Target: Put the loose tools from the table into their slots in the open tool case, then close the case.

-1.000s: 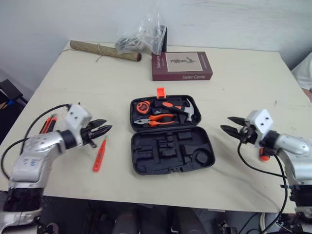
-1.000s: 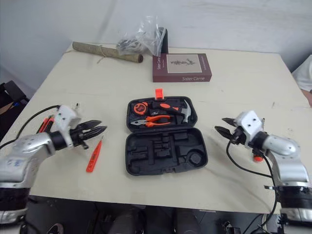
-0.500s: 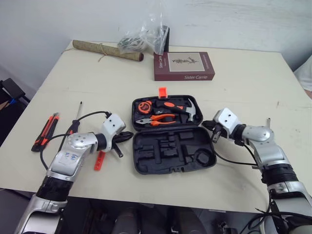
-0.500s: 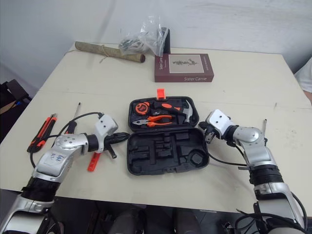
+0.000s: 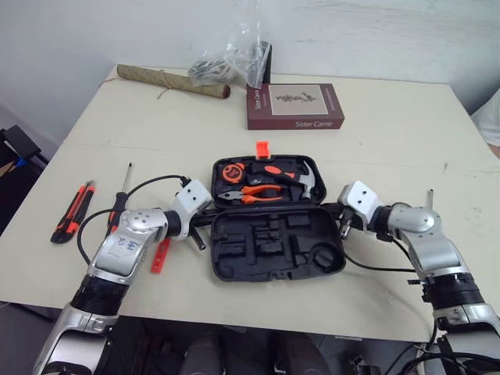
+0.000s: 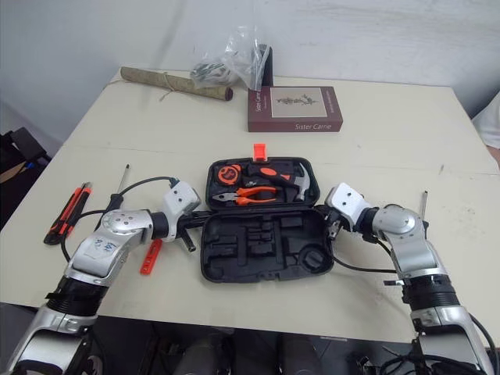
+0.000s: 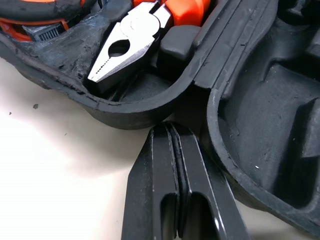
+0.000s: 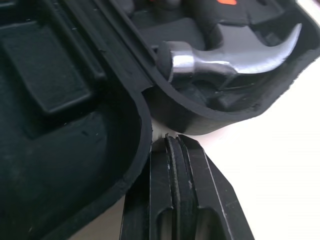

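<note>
The open tool case (image 5: 234, 266) lies mid-table, pliers (image 7: 127, 47) and hammer (image 8: 225, 62) seated in its far half. The left gripper (image 7: 167, 131), fingers pressed together on nothing, points into the case's left side where the two halves meet; the right gripper (image 8: 170, 142), likewise closed and empty, points into the right side. A red-handled tool (image 5: 160, 255), a screwdriver (image 5: 119, 205) and a utility knife (image 5: 70, 212) lie loose to the left of the case.

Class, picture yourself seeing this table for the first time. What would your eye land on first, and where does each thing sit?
The open black tool case at the centre of the table stands out, its far half holding orange pliers and a hammer. The left gripper and right gripper, both shut, point at its hinge line from either side. A utility knife and screwdriver lie loose near the table's left edge.
</note>
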